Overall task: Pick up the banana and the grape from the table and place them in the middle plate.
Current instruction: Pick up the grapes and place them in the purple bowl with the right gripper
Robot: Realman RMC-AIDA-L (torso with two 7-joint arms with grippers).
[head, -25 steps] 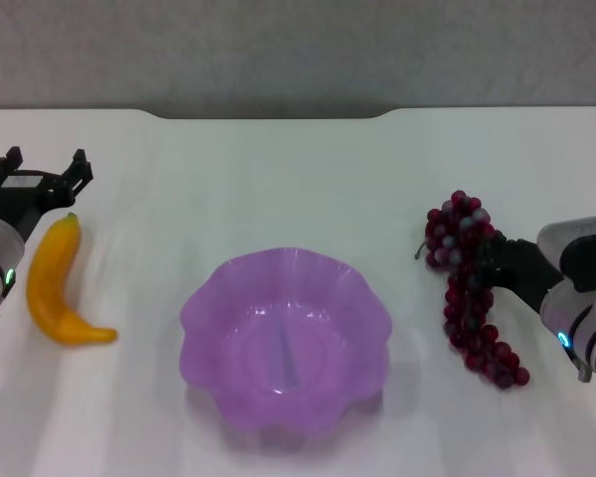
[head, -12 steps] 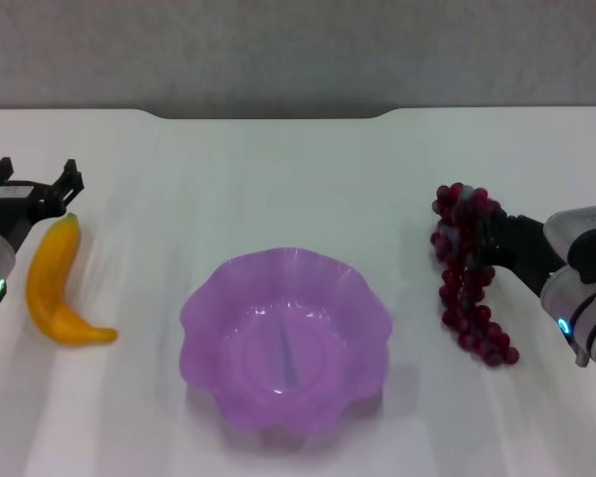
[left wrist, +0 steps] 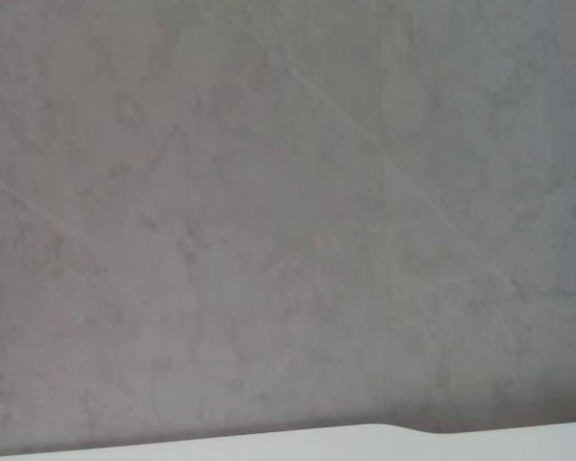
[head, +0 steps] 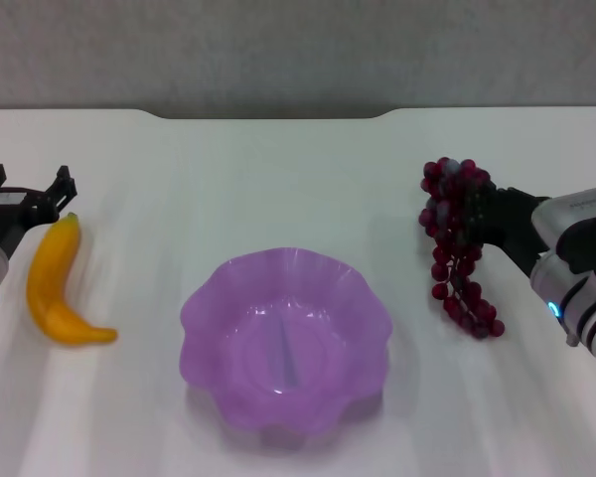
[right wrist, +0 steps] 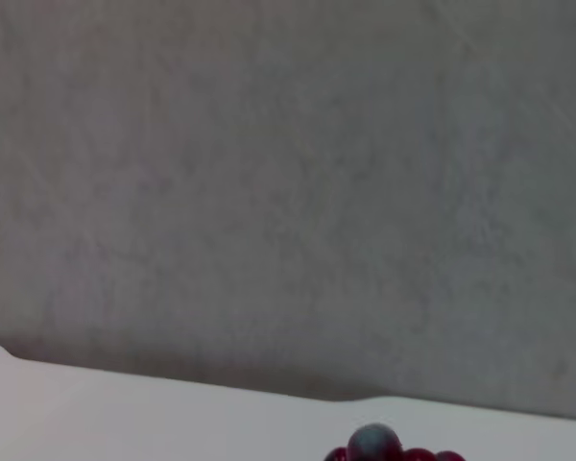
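Grape bunch: R gripper is clenched on its upper end, near the table's right edge. Top looks raised, tail trails down toward the front edge; can't tell if the tail touches the tabletop. Likely light, floppy, jointed cluster, so it'll swing, and berries may pop off if squeezed hard. Best hold imo is high on the bunch by the stem, as now.

Banana: lying by the table's left edge, tip pointing toward the back edge. Stiff, smooth, curved, prob light. Take it mid-body across the narrow width, else it can roll or slip.

L gripper: at the banana's far tip, fingers spread, holding nothing. Forearm comes in from the left edge.

R arm reaches in low from the right edge, wrist pointing inward.

Purple scalloped plate: mid table toward the front edge, between both fruits, nothing in it.
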